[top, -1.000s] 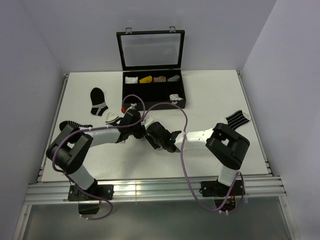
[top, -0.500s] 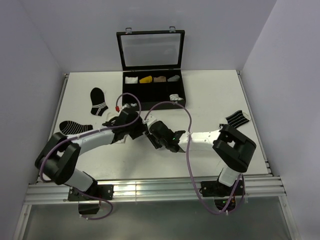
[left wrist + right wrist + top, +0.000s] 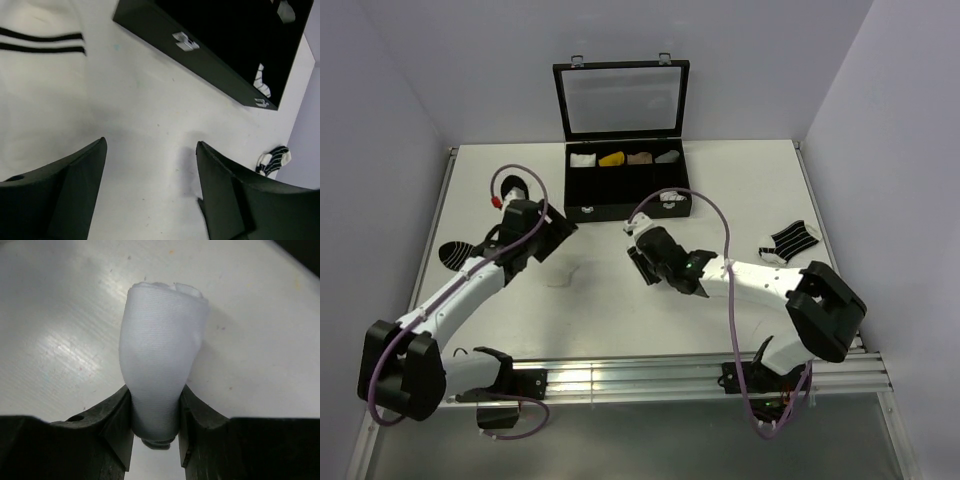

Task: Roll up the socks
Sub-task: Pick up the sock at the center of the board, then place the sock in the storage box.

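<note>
Close to me, the right claw is clenching a rolled white sock between its fingers, the bundle standing up off the white table near the middle. Off to its left, the left claw is hanging with its jaws spread wide and nothing between them, well above bare tabletop. Over on the right a line-striped sock is lying flat, well apart from both arms. A black striped sock is lying at the left edge. Farther back the black case is sitting open, a small white-black bundle lying in its front right compartment.
</note>
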`<state>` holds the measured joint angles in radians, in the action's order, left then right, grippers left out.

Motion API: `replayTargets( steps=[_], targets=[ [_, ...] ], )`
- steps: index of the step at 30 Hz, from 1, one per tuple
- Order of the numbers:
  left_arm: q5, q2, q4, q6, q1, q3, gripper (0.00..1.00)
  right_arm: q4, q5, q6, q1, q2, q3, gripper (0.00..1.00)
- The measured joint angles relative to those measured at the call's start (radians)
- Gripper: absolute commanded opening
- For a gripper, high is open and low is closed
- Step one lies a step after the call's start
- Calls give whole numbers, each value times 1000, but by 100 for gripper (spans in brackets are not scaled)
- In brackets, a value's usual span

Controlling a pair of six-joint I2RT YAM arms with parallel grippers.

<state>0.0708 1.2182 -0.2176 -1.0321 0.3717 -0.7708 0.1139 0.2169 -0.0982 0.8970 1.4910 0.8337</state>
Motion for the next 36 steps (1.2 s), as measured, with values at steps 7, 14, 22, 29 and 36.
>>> replayTargets(
  steps=[7,14,22,29,36],
  targets=[
    [-34,-93,-111,123,-218,-30,89,76,-4,91,-140,-10,179,0],
    [-34,-161,-193,265,-357,-93,90,121,-37,233,-257,106,460,0],
    [29,-183,-228,386,-357,-105,90,241,-71,404,-322,394,756,0],
    [66,-180,-230,421,-365,-104,89,349,-111,493,-349,581,872,0],
    [65,-162,-229,429,-415,-103,89,404,-184,560,-372,655,962,0]
  ],
)
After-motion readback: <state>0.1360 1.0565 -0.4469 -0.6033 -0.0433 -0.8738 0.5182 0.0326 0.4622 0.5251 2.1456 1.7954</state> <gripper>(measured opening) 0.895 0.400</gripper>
